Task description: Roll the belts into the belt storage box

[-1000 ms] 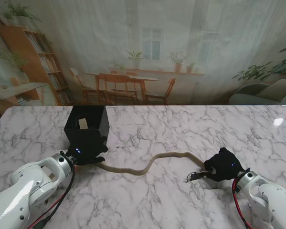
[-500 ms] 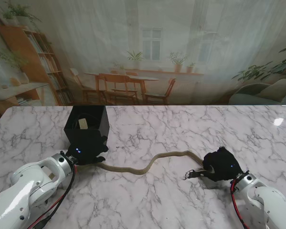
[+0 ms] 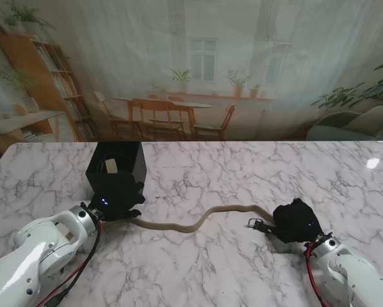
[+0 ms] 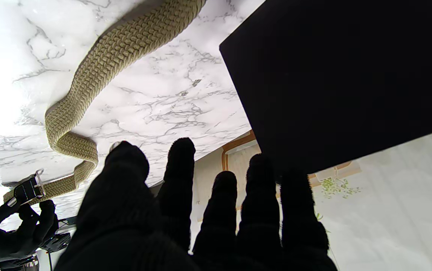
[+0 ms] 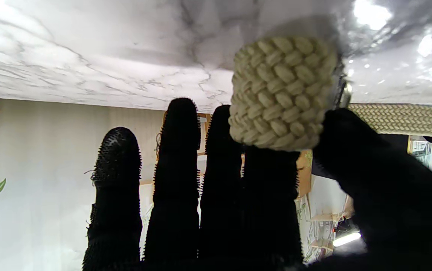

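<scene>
Woven tan belt (image 3: 197, 222) lies snaking across the counter (image 3: 242, 173), soft, light, floppy; right hand (image 3: 296, 220) pinches the buckle end (image 5: 281, 92), best hold; left hand (image 3: 117, 206) spread, empty, by black box (image 3: 116, 167).

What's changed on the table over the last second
The right hand, pinching the belt at its buckle end, moved slightly farther from me and carried the buckle from nearer me to its left. The left hand, the black storage box and the belt's left end stayed put.
</scene>
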Robot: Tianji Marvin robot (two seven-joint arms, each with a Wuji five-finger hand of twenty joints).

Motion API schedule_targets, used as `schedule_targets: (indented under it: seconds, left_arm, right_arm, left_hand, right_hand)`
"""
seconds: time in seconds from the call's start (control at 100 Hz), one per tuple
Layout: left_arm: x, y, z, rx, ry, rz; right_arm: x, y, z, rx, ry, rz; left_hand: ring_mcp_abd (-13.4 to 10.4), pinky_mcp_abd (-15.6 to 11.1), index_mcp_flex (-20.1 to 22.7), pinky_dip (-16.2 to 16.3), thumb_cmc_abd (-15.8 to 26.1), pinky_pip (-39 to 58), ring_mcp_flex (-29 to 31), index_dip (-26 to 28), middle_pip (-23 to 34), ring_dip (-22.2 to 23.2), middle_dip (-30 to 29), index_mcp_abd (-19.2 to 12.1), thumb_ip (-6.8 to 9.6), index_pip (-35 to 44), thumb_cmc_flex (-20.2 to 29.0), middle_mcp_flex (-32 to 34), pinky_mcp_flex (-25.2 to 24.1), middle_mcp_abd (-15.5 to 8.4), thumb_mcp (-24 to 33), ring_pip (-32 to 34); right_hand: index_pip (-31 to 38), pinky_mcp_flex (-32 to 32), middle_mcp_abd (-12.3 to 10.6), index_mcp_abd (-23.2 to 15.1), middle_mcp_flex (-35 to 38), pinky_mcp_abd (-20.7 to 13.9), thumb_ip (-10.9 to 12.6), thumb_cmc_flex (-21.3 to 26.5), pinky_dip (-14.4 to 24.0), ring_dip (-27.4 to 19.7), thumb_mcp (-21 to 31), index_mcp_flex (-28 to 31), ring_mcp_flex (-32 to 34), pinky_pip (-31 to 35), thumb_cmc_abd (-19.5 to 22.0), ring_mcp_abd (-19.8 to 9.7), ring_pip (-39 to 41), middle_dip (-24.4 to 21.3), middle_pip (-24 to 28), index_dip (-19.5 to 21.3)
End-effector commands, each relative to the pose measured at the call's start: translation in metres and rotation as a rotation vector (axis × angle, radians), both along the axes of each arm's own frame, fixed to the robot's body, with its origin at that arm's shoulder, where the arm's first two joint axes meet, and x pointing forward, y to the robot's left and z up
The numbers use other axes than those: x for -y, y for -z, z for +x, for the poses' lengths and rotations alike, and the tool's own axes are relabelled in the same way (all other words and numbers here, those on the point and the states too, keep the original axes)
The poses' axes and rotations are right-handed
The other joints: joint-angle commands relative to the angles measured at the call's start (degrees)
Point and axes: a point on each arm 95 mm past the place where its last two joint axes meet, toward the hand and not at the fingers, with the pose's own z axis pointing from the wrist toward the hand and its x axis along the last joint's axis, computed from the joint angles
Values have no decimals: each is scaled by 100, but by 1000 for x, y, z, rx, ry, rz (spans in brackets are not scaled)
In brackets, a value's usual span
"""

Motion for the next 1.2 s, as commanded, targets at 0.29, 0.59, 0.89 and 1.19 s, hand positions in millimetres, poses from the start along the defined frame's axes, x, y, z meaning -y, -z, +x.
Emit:
schedule_targets:
  seconds: [0.29, 0.59, 0.89, 1.19]
  left_arm:
    - [2, 1, 0, -4, 6, -5]
    - [2, 1, 0, 4, 9, -14]
    - [2, 2, 0, 9, 10, -19]
    - [1, 2, 0, 7, 3, -21]
  right_arm:
    - [-3, 7, -2, -8, 77, 38]
    - [-4, 9, -2, -2, 78, 44]
    - [-5, 9, -3, -47, 46, 49]
    - [-7, -11, -4, -177, -46, -23]
  left_hand:
    - [97, 200, 191, 10, 254, -168, -88, 19, -12, -13, 3, 35, -94, 27, -78, -206, -81, 88, -90, -139]
    - [101, 211, 186, 5, 217, -170, -81, 20, 7, -1, 11, 40, -93, 49, -31, -196, -78, 91, -81, -122]
    - [105, 216, 171, -8, 214, -179, -81, 9, 17, 2, 12, 38, -93, 58, -2, -210, -86, 88, -78, -117]
    - [113, 227, 174, -18, 250, -190, -95, -1, 16, -1, 8, 42, -95, 60, -43, -206, -105, 87, -91, -124]
  right_hand:
    - [1913, 1250, 392, -955, 706, 80, -466, 849, 283, 802, -315, -3236, 1487, 972, -433, 214, 1597, 796, 1084, 664]
    - [-1222, 1846, 94, -188, 1632, 77, 38, 1060, 209, 1000, 500, -5941, 1514, 1443, 77, 182, 3468, 356, 1917, -606]
    - [-861, 1844, 133, -918, 2151, -132, -521, 1173, 152, 887, 275, -3736, 1502, 1251, 114, 279, 3239, 581, 1026, -1434]
    - [-1136, 1730, -342, 893, 2176, -705, 63, -253, 167, -14, -28, -1728, 1566, 908, 74, -267, 1788, -254, -99, -536]
